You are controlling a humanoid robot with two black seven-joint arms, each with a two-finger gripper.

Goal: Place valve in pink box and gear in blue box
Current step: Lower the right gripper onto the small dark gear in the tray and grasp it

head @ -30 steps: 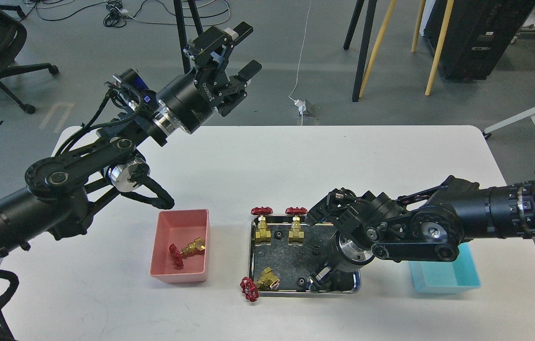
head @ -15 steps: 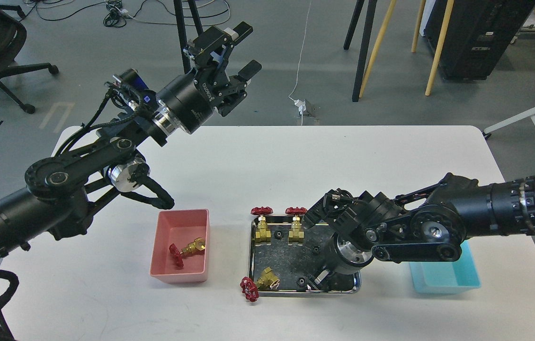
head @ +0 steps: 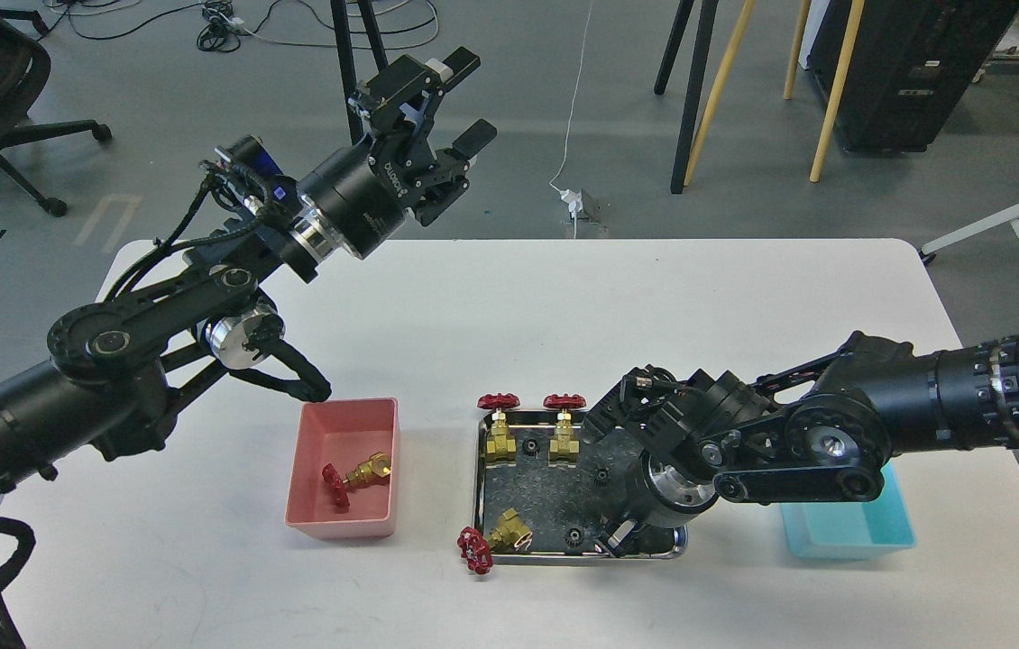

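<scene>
One valve (head: 354, 472) lies in the pink box (head: 304, 449). Two valves (head: 499, 426) (head: 564, 425) lie at the back of the steel tray (head: 479, 478). Another valve (head: 493, 541) lies at the tray's front left with its red wheel over the rim. Small black gears (head: 529, 444) (head: 601, 474) (head: 573, 538) lie in the tray. My right gripper (head: 614, 537) points down into the tray's front right, close to the front gear; its fingers are hidden under the wrist. The blue box (head: 848, 532) sits to the right, partly behind my right arm. My left gripper (head: 466, 99) is open and empty, high above the table's far edge.
My left elbow and cables (head: 293, 374) hang just above the back left of the pink box. Beyond the table's far edge stand chair legs, easel legs and floor cables. The white table (head: 564, 306) carries nothing else.
My right wrist has sunk slightly lower and nearer the tray's front right corner. The left arm has barely shifted. The valves and gears have not moved.
</scene>
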